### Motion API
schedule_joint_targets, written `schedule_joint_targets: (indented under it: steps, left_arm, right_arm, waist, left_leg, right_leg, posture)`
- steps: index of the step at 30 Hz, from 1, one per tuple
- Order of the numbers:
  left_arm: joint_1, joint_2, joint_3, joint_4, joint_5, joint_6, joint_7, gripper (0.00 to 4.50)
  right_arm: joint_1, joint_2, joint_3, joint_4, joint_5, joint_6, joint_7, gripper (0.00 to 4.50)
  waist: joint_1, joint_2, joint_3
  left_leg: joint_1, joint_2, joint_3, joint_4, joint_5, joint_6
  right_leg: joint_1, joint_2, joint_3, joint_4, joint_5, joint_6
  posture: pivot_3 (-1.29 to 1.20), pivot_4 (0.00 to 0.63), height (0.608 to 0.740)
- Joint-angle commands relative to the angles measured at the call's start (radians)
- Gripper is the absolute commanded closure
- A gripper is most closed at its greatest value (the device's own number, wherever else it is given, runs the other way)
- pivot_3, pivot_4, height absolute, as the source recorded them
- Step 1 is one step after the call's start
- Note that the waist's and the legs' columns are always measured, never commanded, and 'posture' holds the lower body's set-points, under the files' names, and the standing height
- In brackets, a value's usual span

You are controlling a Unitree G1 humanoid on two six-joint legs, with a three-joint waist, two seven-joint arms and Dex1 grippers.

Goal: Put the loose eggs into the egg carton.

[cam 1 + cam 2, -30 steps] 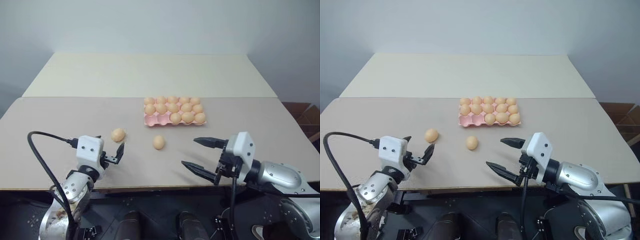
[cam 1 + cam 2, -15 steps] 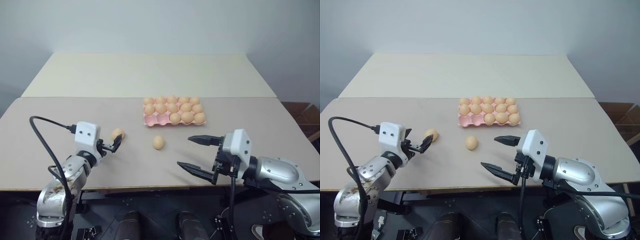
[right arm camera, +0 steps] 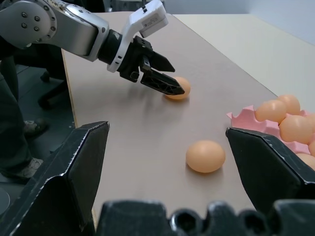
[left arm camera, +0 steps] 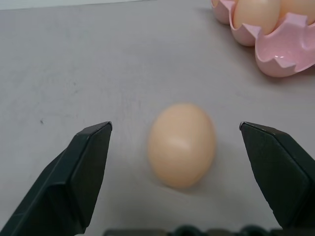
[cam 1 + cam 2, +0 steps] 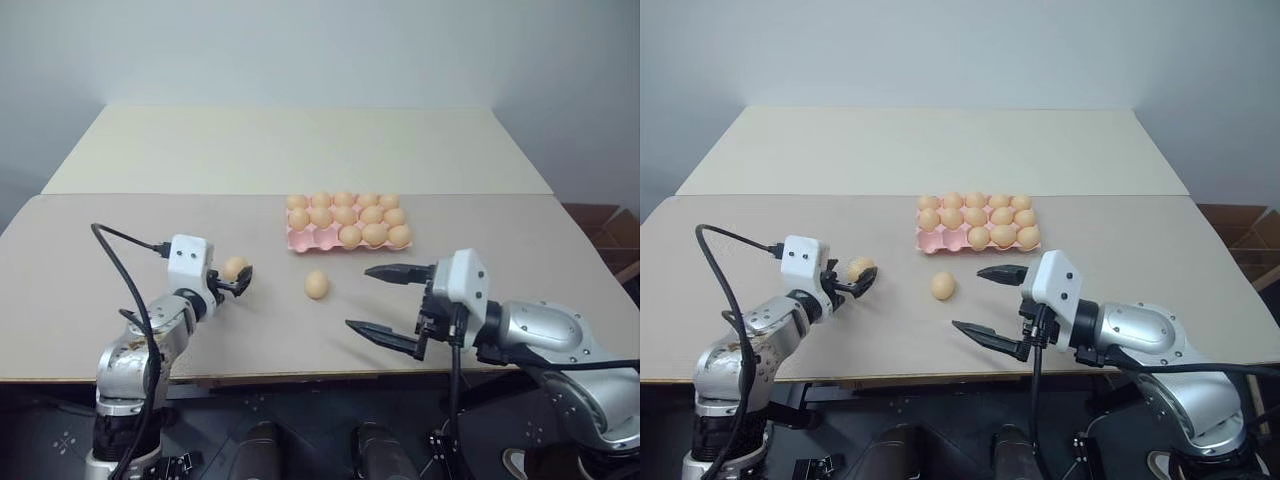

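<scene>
From the head camera you see two loose eggs on a tan table (image 5: 120, 250). One egg (image 5: 234, 267) lies at the tip of your left gripper (image 5: 238, 283); the other egg (image 5: 317, 284) sits just in front of the pink egg carton (image 5: 305, 240), whose front-left cups are bare.

The left wrist view adds what the head view hides: the near egg (image 4: 182, 144) lies between the two black fingers (image 4: 81, 167), which stand wide apart with a gap on each side, touching nothing.

Your right gripper (image 5: 385, 302) hangs above the table's near edge, also spread wide and empty. Its wrist view shows the left gripper (image 3: 165, 81) at its egg, the middle egg (image 3: 205, 156), and a person's leg (image 3: 12, 132) beside the table.
</scene>
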Motion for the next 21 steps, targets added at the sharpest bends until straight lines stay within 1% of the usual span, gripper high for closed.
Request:
schedule_joint_targets:
  steps: [1, 6, 8, 9, 12, 16, 18, 21]
  left_arm:
    - [-0.024, 0.012, -0.013, 0.014, 0.003, -0.001, -0.013, 0.81]
    - [-0.042, 0.013, -0.021, 0.046, 0.01, -0.02, -0.016, 2.49]
    - [-0.042, 0.017, -0.021, 0.049, 0.012, -0.026, -0.02, 2.96]
    - [-0.041, 0.021, -0.025, 0.046, 0.017, -0.036, -0.022, 3.09]
    - [-0.045, 0.042, -0.056, 0.007, 0.039, -0.086, -0.039, 3.3]
    - [-0.105, 0.075, -0.148, -0.041, 0.05, -0.139, -0.112, 3.37]
    - [-0.151, 0.068, -0.183, -0.024, 0.045, -0.152, -0.139, 3.37]
    - [-0.236, 0.05, -0.239, 0.061, 0.06, -0.199, -0.183, 3.37]
  right_arm:
    - [0.006, -0.008, -0.004, -0.042, -0.008, -0.039, 0.006, 0.0]
    - [0.015, -0.012, -0.002, -0.035, -0.02, -0.055, 0.015, 0.0]
    - [0.015, -0.012, -0.001, -0.033, -0.023, -0.059, 0.015, 0.0]
    - [0.011, -0.013, -0.002, -0.023, -0.025, -0.062, 0.018, 0.0]
    - [0.002, -0.015, -0.008, -0.004, -0.03, -0.068, 0.023, 0.0]
    - [0.019, -0.018, -0.037, -0.016, -0.028, -0.065, 0.014, 0.0]
    - [0.026, -0.016, -0.052, -0.023, -0.022, -0.057, 0.002, 0.0]
    - [0.027, -0.01, -0.071, -0.036, -0.009, -0.032, -0.036, 0.0]
  waist:
    - [0.0, 0.0, 0.0]
    - [0.0, 0.0, 0.0]
    - [0.0, 0.0, 0.0]
    - [0.0, 0.0, 0.0]
    - [0.0, 0.0, 0.0]
    - [0.005, 0.0, 0.0]
    - [0.014, 0.0, 0.0]
    - [0.018, 0.0, 0.0]
  left_leg:
    - [0.0, 0.0, 0.0, 0.0, 0.0, 0.0]
    - [0.0, 0.0, 0.0, 0.0, 0.0, 0.0]
    - [0.0, 0.0, 0.0, 0.0, 0.0, 0.0]
    - [0.0, 0.0, 0.0, 0.0, 0.0, 0.0]
    - [0.0, 0.0, 0.0, 0.0, 0.0, 0.0]
    - [0.0, 0.0, 0.0, 0.0, 0.0, 0.0]
    - [0.0, 0.0, 0.0, 0.0, 0.0, 0.0]
    - [0.0, -0.001, 0.0, 0.0, 0.0, 0.0]
  right_leg:
    - [0.0, 0.0, 0.0, 0.0, 0.0, 0.0]
    - [0.0, 0.0, 0.0, 0.0, 0.0, 0.0]
    - [0.0, 0.0, 0.0, 0.0, 0.0, 0.0]
    - [0.0, 0.0, 0.0, 0.0, 0.0, 0.0]
    - [0.0, 0.0, 0.0, 0.0, 0.0, 0.0]
    - [0.0, 0.0, 0.0, 0.0, 0.0, 0.0]
    - [0.0, 0.0, 0.0, 0.0, 0.0, 0.0]
    - [0.001, 0.0, 0.0, 0.0, 0.0, 0.0]
  posture:
    - [0.0, 0.15, 0.74]
    - [0.0, 0.15, 0.74]
    - [0.0, 0.15, 0.74]
    - [0.0, 0.15, 0.74]
    - [0.0, 0.15, 0.74]
    - [0.0, 0.15, 0.74]
    - [0.0, 0.15, 0.74]
    - [0.0, 0.15, 0.74]
